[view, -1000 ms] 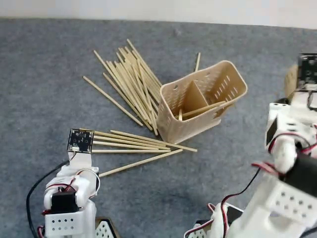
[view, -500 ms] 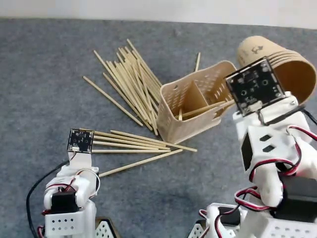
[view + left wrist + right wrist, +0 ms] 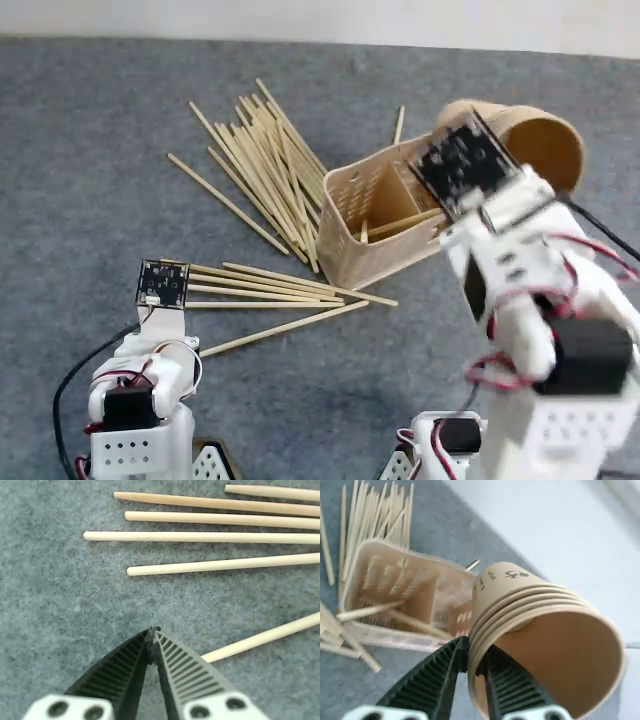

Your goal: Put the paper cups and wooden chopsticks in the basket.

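Brown paper cups (image 3: 540, 625), nested in a stack and tipped on their side, hang at the right end of the beige perforated plastic basket (image 3: 350, 255); whether they touch it I cannot tell. The right jaws are nearly closed, pinching the stacked rims between them. A couple of pale wooden chopsticks (image 3: 410, 220) lie slanted inside the basket, which stands on the grey felt tabletop (image 3: 80, 150). A loose pile of chopsticks (image 3: 265, 160) lies just left of the basket, and a few more (image 3: 210, 536) lie in front of the left jaws. These are pressed together, holding nothing, low over the tabletop.
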